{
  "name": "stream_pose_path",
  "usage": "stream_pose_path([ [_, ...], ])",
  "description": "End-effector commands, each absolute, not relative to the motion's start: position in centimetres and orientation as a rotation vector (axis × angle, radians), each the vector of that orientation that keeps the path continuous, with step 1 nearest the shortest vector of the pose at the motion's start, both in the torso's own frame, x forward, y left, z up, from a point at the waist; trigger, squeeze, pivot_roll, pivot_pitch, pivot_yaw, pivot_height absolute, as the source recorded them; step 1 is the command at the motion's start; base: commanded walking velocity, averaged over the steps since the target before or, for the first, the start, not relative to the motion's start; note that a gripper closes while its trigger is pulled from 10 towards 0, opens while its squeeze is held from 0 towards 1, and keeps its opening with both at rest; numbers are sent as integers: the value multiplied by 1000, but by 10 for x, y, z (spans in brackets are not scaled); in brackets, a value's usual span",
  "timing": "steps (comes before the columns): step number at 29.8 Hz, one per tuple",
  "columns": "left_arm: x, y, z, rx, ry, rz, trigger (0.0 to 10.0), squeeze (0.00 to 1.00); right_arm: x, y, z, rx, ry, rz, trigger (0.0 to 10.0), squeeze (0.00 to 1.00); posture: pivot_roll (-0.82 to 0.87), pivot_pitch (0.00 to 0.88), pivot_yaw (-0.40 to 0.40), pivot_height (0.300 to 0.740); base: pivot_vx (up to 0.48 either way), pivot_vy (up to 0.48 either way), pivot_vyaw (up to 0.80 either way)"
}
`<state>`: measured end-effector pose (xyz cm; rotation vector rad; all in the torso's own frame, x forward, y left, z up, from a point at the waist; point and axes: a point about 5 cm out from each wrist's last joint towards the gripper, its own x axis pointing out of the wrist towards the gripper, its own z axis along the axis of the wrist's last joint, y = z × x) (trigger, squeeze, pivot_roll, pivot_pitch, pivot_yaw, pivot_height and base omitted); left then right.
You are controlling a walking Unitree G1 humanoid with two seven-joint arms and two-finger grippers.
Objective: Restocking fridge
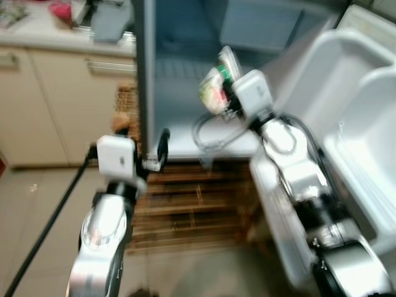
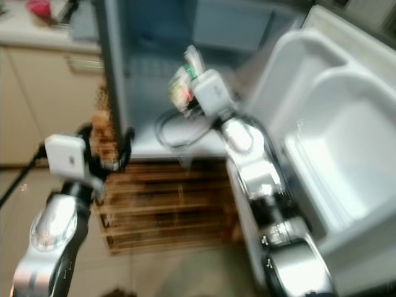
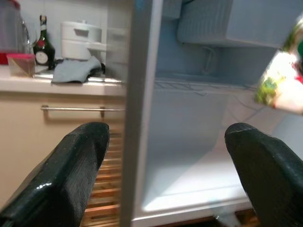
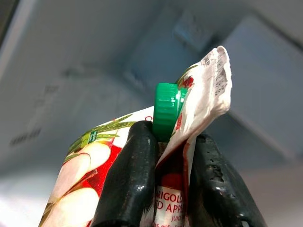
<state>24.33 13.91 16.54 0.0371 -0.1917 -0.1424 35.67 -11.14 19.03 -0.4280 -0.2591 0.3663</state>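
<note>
One juice carton (image 4: 142,156) clamped in right hand (image 4: 165,189), open fridge (image 1: 185,80) ahead, left hand (image 3: 165,165) spread empty.

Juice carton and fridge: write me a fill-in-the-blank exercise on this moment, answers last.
1. The right gripper grips a juice carton whose screw cap is ____ in colour.
2. The fridge stands with its door ____.
3. The left gripper has its fingers ____, holding nothing.
4. On the counter by the grey cloth stands a dark ____.

Answers: green; open; open; bottle
</note>
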Motion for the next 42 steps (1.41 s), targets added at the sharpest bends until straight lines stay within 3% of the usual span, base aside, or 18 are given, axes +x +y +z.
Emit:
stream_pose_path([
  [1, 245, 135, 166, 33, -190, -154, 10000, 0, 357, -125, 192, -464, -255, 308, 0, 0, 55, 0, -125, 740, 0, 0, 0],
  [3, 245, 134, 165, 32, -186, -161, 10000, 0, 353, -149, 183, -564, -212, 218, 0, 0, 46, 0, -122, 740, 0, 0, 0],
  [8, 246, 135, 165, 32, -185, -162, 10000, 0, 350, -174, 176, -643, -162, 116, 0, 0, 42, 0, -120, 740, 0, 0, 0],
  [10, 247, 135, 164, 33, -181, -165, 10000, 0, 344, -198, 173, -733, -135, 17, 0, 0, 38, 0, -116, 740, 0, 0, 0],
  [18, 250, 134, 164, 37, -178, -179, 10000, 0, 339, -200, 182, -863, -185, -7, 0, 0, 34, 0, -111, 740, 0, 0, 0],
  [22, 252, 134, 165, 39, -181, -184, 10000, 0, 337, -222, 173, -1002, -111, -84, 0, 0, 38, 0, -110, 740, 0, 0, 0],
  [28, 254, 134, 164, 44, -175, -195, 10000, 0, 335, -227, 170, -1011, -93, -99, 0, 0, 35, 0, -105, 740, 0, 0, 0],
  [33, 254, 133, 162, 52, -167, -205, 10000, 0, 332, -199, 174, -887, -176, 9, 0, 0, 34, 0, -103, 740, 0, 0, 0],
  [34, 256, 133, 160, 77, -153, -203, 10000, 0, 328, -172, 174, -588, -183, 122, 0, 0, 35, 0, -103, 740, 0, 0, 0],
  [35, 256, 133, 159, 86, -147, -203, 10000, 0, 327, -164, 173, -454, -174, 152, 0, 0, 35, 0, -103, 740, 0, 0, 0],
  [36, 256, 133, 159, 86, -147, -203, 10000, 0, 327, -164, 173, -454, -174, 152, 0, 0, 35, 0, -103, 740, 0, 0, 0],
  [38, 260, 133, 157, 107, -130, -212, 10000, 0, 328, -159, 168, -143, -111, 130, 0, 0, 34, 0, -102, 740, 0, 0, 0],
  [42, 264, 134, 154, 121, -110, -216, 10000, 0, 331, -158, 159, -7, -69, 80, 0, 0, 34, 0, -93, 740, 0, 0, 0],
])
